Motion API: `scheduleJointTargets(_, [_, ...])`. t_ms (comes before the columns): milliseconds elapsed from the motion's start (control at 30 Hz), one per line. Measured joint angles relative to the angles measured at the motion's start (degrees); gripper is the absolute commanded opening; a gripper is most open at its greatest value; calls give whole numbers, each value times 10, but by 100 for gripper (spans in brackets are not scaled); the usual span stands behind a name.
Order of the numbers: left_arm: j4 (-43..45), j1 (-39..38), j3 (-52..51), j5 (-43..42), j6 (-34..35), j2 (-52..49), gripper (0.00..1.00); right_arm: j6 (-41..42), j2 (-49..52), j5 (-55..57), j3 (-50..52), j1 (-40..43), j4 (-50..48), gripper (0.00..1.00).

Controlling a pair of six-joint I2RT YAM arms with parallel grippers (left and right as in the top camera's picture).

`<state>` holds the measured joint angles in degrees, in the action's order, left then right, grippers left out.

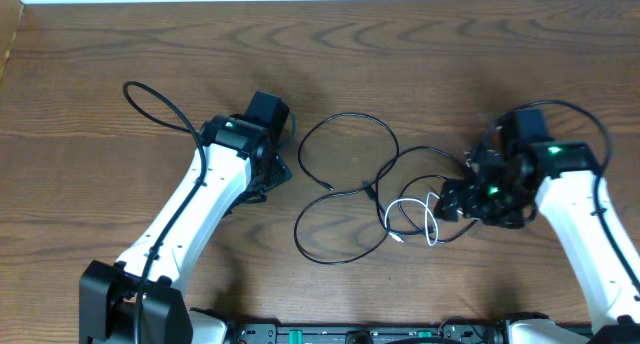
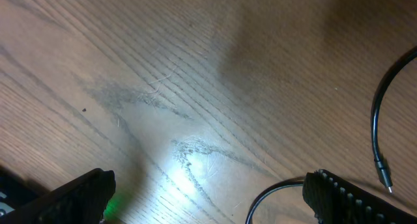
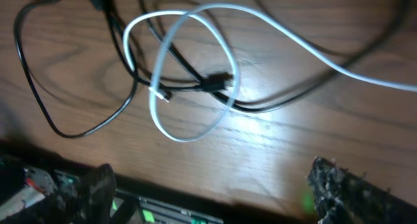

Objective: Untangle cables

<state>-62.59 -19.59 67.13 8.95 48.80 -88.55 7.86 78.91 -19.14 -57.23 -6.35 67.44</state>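
— Where are the cables?
— The black cables and white cable lie looped together on the bench.
— Your end effectors?
— My left end effector is spread wide; my right end effector is spread too, near the white loop.

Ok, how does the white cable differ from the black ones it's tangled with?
Colour: the white cable is pale, the black cables dark. Spread: the white cable bunches in small loops beside the right arm; the black cables sweep wide loops across the table. Both are thin, cross each other, and lie unheld.
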Motion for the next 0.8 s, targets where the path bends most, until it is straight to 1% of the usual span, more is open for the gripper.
scheduleJointTargets(133, [0, 0, 0, 0, 0, 0, 98, 15, 0, -2, 32, -50, -50, 74])
scheduleJointTargets(267, [0, 0, 0, 0, 0, 0, 98, 43, 0, 9, 78, -92, -130, 65])
scheduleJointTargets(300, [0, 0, 0, 0, 0, 0, 98, 53, 0, 11, 89, -101, -153, 60])
scheduleJointTargets(333, [0, 0, 0, 0, 0, 0, 98, 58, 1, 14, 102, -110, -179, 54])
scheduleJointTargets(367, [0, 0, 0, 0, 0, 0, 98, 64, 1, 16, 114, -116, -201, 39])
scheduleJointTargets(433, [0, 0, 0, 0, 0, 0, 98, 72, 1, 21, 134, -130, -237, 13])
scheduleJointTargets(467, [0, 0, 0, 0, 0, 0, 98, 76, 1, 24, 142, -136, -251, 4])
scheduleJointTargets(500, [0, 0, 0, 0, 0, 0, 98, 79, 1, 25, 147, -138, -257, 1])
scheduleJointTargets(667, [0, 0, 0, 0, 0, 0, 98, 84, 1, 33, 151, -139, -278, 1])
scheduleJointTargets(800, [0, 0, 0, 0, 0, 0, 98, 71, -2, 5, 119, -127, -243, 1])
